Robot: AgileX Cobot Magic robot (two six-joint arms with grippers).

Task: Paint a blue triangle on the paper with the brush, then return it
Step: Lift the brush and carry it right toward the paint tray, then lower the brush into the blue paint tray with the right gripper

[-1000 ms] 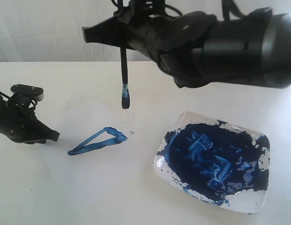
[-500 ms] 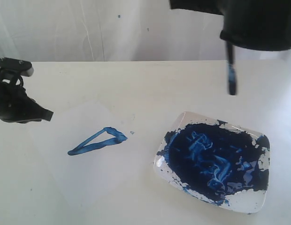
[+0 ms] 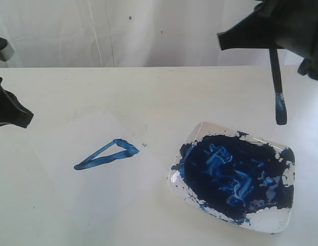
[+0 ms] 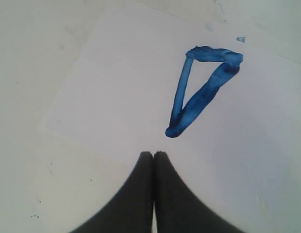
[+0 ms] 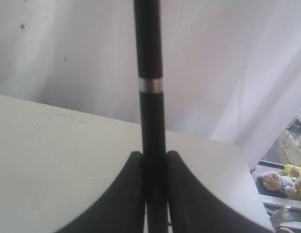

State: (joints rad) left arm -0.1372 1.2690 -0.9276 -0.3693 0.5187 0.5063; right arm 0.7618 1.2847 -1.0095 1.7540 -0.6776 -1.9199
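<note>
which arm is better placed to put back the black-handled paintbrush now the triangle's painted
Right. The right gripper is shut on the slim black-handled paintbrush, held tip-down near the clear paint-smeared dish. The left gripper is shut and empty, near the white paper sheet bearing the dark-blue triangle outline.

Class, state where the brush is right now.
In the exterior view the brush hangs tip-down at the upper right, gripped by the right gripper, in the air above the far edge of the paint dish.
</note>
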